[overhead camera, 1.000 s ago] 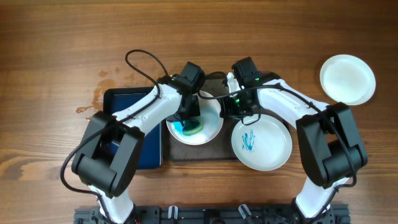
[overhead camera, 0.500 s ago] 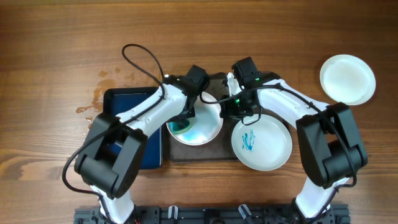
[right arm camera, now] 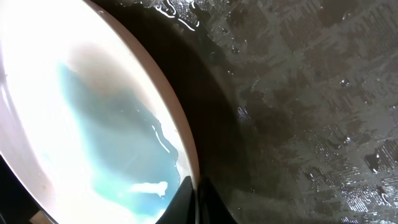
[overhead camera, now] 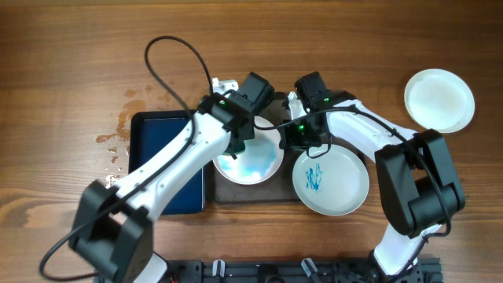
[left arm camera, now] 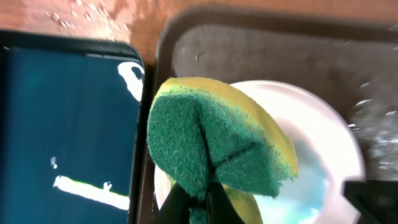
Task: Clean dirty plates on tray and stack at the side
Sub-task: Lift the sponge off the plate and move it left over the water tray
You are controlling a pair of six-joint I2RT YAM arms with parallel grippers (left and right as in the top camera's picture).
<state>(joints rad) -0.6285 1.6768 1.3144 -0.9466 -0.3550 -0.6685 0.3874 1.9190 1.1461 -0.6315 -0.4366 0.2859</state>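
The left gripper (left arm camera: pixel 200 202) is clamped tight on a folded green-and-yellow sponge (left arm camera: pixel 211 143), holding it scouring side out over the smeared plate (overhead camera: pixel 253 163); whether sponge and plate touch cannot be told. That white dish, pooled with pale blue water, sits on the left half of the dark grey-brown tray (overhead camera: pixel 250 194). The right gripper (right arm camera: pixel 193 200) is closed as well, its fingertips pinched on the same plate's right rim, with the tray's wet, beaded floor alongside. Just to the right, the scribbled plate (overhead camera: pixel 330 182) lies face up with blue marks at its centre, resting over the tray's right end and reaching past its edge. The clean plate (overhead camera: pixel 439 100) sits alone on the wooden table (overhead camera: pixel 78 47), well apart at the far right. Just beside the big tray on its left lies a smaller dark blue tray (overhead camera: pixel 149 134), and splashes darken the wood by its far left corner.
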